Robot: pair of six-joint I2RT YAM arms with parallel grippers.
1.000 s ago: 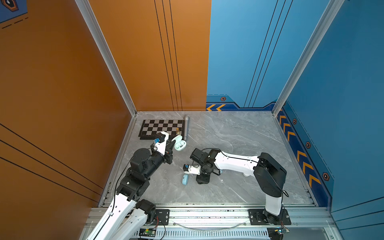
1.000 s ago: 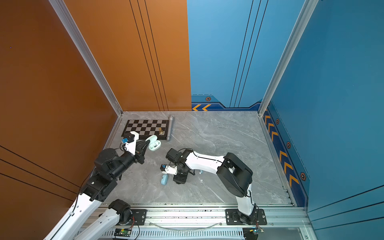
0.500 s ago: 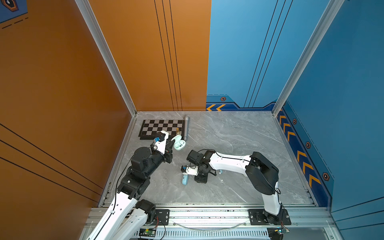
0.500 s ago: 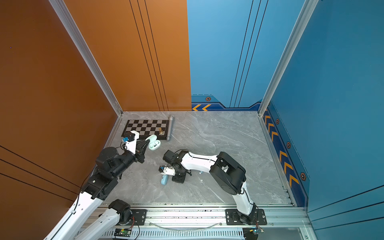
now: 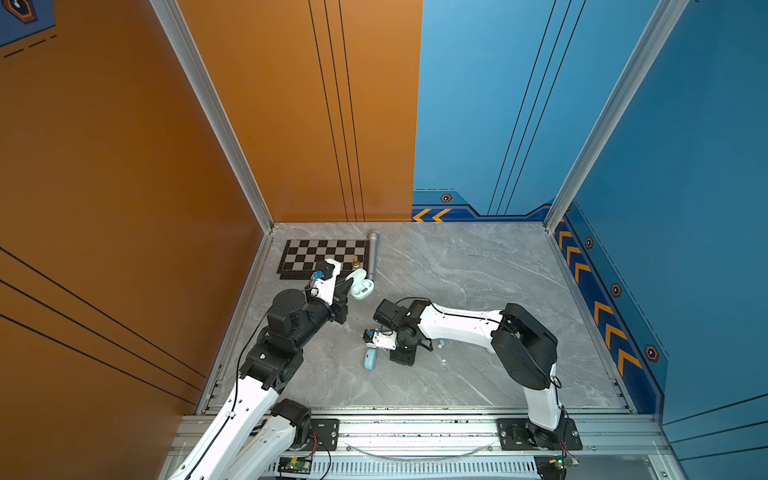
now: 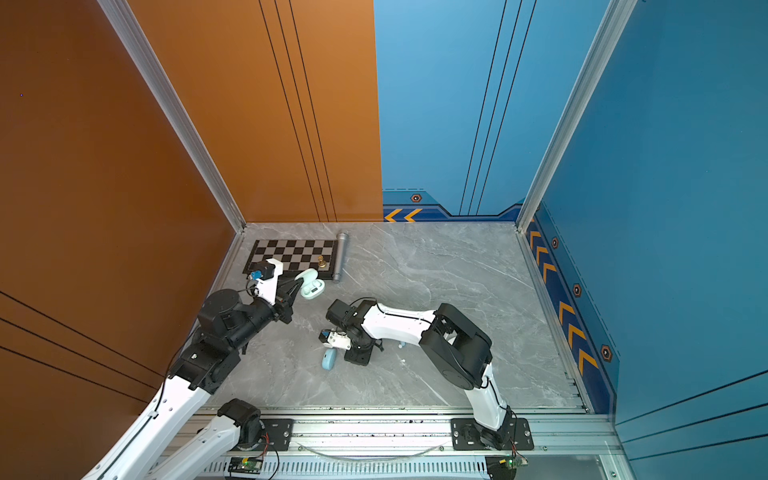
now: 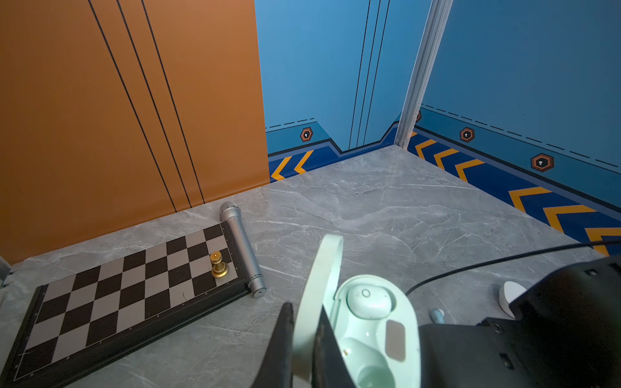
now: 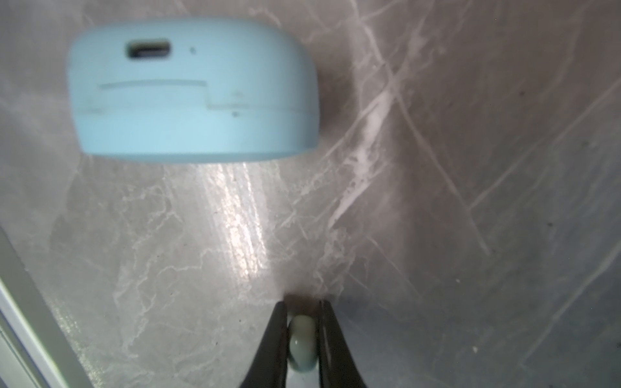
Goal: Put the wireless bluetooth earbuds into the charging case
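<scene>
- Shifted toward 9 o'clock since a second ago: right arm (image 5: pixel 523 345), black elbow now nearer the table's middle.
- Right gripper (image 8: pixel 301 307), pointing down at the grey marble table (image 5: pixel 478 270): clamped on one pale mint earbud (image 8: pixel 301 342), black fingertips (image 8: pixel 278 322) pressed against both its sides; lifted or still on the marble, cannot tell.
- Just beside that gripper at its 9 o'clock in both top views: closed pale blue case (image 5: pixel 370 358) (image 6: pixel 328 359), lying flat, charging port turned toward the wrist camera.
- Near the gripper's 3 o'clock: loose pale blue earbud (image 5: pixel 441 343) on the marble.
- Left gripper (image 7: pixel 304 312): pinched shut on the raised lid (image 7: pixel 329 262) of the open mint charging case (image 7: pixel 373 336), apart from the right gripper, toward its 11 o'clock.
- Seated in one socket of that case: second mint earbud (image 7: pixel 368 300).
- At the table's 11 o'clock corner: chessboard (image 5: pixel 316 255) with a gold chess piece (image 5: pixel 355 262) standing on it, silver microphone (image 5: pixel 372 257) lying along the board's 3 o'clock edge, handle end just beside the mint case.
</scene>
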